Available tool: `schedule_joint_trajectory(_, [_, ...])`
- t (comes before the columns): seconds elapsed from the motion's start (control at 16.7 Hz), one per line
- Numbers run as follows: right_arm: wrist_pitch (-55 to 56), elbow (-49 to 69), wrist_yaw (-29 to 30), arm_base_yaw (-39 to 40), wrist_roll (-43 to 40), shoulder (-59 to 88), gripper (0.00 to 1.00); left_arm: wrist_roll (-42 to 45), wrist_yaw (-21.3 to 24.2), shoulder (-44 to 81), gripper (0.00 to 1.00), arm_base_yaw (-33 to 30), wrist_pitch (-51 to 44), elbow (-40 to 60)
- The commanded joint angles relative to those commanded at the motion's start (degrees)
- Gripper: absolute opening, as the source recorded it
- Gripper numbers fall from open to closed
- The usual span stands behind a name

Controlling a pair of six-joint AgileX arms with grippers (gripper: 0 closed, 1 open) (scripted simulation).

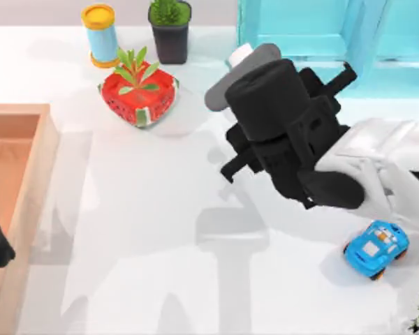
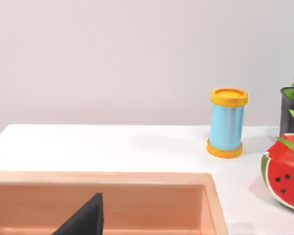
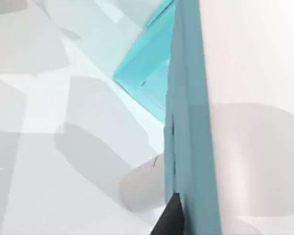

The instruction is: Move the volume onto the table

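The right gripper (image 3: 172, 215) pinches the volume (image 3: 191, 122), its dark finger (image 3: 170, 219) pressed on the teal cover, above the table (image 1: 160, 209) before the turquoise shelf unit (image 1: 314, 35) at one o'clock. The left arm is parked over the wooden tray (image 1: 28, 174) at nine o'clock; whether its fingers are spread, I cannot tell.
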Motion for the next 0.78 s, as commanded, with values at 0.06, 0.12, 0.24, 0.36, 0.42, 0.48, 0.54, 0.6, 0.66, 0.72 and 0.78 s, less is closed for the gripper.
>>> schedule_joint_trajectory(0.06, [-0.4, 0.7, 4.3, 4.6, -3.1, 2.5, 0.00, 0.0, 0.0, 0.0, 1.00, 0.0, 0.0, 0.0])
schedule_joint_trajectory(0.12, [-0.7, 1.3, 8.5, 9.1, -6.2, 5.0, 0.00, 0.0, 0.0, 0.0, 1.00, 0.0, 0.0, 0.0])
schedule_joint_trajectory(0.24, [-1.4, 2.4, 16.1, 17.0, -12.0, 9.3, 0.00, 0.0, 0.0, 0.0, 1.00, 0.0, 0.0, 0.0])
schedule_joint_trajectory(0.36, [-2.0, 3.3, 22.5, 23.7, -17.1, 12.8, 0.00, 0.0, 0.0, 0.0, 1.00, 0.0, 0.0, 0.0])
schedule_joint_trajectory(0.42, [-2.2, 3.6, 25.1, 26.4, -19.2, 14.2, 0.00, 0.0, 0.0, 0.0, 1.00, 0.0, 0.0, 0.0])
schedule_joint_trajectory(0.48, [-2.4, 3.9, 27.2, 28.6, -21.0, 15.3, 0.00, 0.0, 0.0, 0.0, 1.00, 0.0, 0.0, 0.0])
schedule_joint_trajectory(0.54, [-2.5, 4.1, 28.9, 30.3, -22.4, 16.1, 0.00, 0.0, 0.0, 0.0, 1.00, 0.0, 0.0, 0.0])
schedule_joint_trajectory(0.6, [-2.6, 4.2, 29.9, 31.4, -23.3, 16.6, 0.00, 0.0, 0.0, 0.0, 1.00, 0.0, 0.0, 0.0])
schedule_joint_trajectory(0.66, [-2.7, 4.3, 30.4, 31.9, -23.7, 16.8, 0.00, 0.0, 0.0, 0.0, 1.00, 0.0, 0.0, 0.0])
schedule_joint_trajectory(0.72, [-2.7, 4.3, 30.4, 31.9, -23.7, 16.8, 0.00, 0.0, 0.0, 0.0, 1.00, 0.0, 0.0, 0.0])
schedule_joint_trajectory(0.78, [-2.7, 4.3, 30.4, 31.9, -23.7, 16.8, 0.00, 0.0, 0.0, 0.0, 1.00, 0.0, 0.0, 0.0])
